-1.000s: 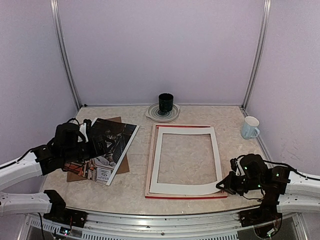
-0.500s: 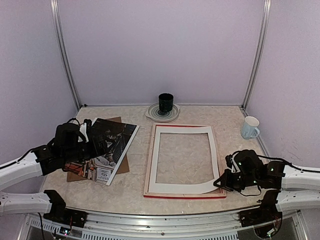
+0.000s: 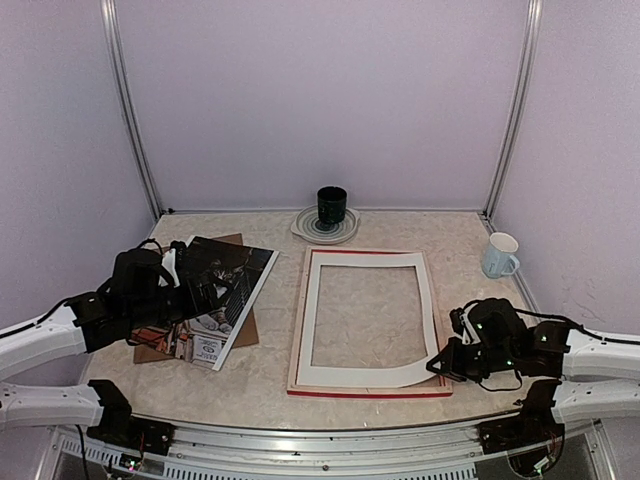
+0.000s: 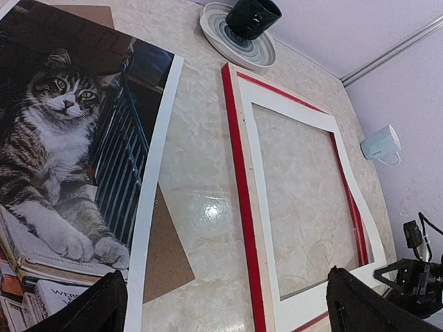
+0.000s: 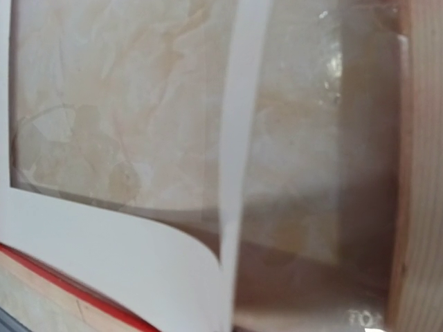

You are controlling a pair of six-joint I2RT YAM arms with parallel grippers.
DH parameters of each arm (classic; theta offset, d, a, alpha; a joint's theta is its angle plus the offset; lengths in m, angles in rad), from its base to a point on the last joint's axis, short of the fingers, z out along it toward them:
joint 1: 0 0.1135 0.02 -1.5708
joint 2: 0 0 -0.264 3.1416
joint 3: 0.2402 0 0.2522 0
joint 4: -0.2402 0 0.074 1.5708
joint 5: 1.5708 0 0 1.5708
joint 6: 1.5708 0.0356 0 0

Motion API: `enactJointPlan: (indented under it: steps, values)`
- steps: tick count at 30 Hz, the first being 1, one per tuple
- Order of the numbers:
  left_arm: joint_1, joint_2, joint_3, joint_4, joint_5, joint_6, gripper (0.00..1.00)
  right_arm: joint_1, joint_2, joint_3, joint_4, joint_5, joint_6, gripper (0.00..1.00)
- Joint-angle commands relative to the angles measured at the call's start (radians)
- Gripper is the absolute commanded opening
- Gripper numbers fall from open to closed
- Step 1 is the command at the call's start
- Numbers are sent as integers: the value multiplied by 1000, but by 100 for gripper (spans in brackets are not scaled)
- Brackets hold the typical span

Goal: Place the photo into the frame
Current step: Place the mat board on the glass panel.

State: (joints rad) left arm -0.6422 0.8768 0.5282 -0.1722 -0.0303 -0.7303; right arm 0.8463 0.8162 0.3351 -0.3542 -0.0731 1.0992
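Marbled beige bench point(image 3: 270, 370) is stretching out under lilac walls, and the photo point(image 3: 225, 290) of the tabby cat and its book stacks is lying on the left half of it, turned at a slant. From the left wrist view the photo point(image 4: 69, 152) is resting on top of a brown cardboard board point(image 4: 166, 256), which is poking out past its white border. The same board point(image 3: 150, 350) is showing at the near left corner too.

Just to the right, apart from the print, the frame point(image 3: 370, 392) is lying flat with pale wood facing up and red running along its edges point(image 4: 237, 173). A white mat point(image 3: 365, 375) is sitting inside it, and its near right corner is curling upward off the frame.

The left hand point(image 3: 178, 288) is hanging over the photo's left part, its 2 fingers point(image 4: 90, 308) spread wide with nothing between them. The right hand point(image 3: 445, 362) is pressing its fingers together right at that raised mat corner; whether the mat is caught between them, I cannot tell.

Farther back, a dark mug point(image 3: 331, 206) is standing on a striped plate point(image 3: 310, 228), and a white mug point(image 3: 499, 254) is sitting near the right wall.
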Motion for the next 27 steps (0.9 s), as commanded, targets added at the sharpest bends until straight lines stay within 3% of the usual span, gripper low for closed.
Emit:
enactJointPlan:
  steps: [1, 16, 27]
  values:
    - [-7, 4, 5, 19, 3, -1, 99, -11, 30, 1, 61, -4, -15, 0]
    - [-8, -3, 9, 15, 1, -1, 99, -12, -27, 28, -45, 37, -10, 1]
    - [-14, 12, 23, 13, -2, 2, 99, -11, 14, 23, 29, -19, -48, 0]
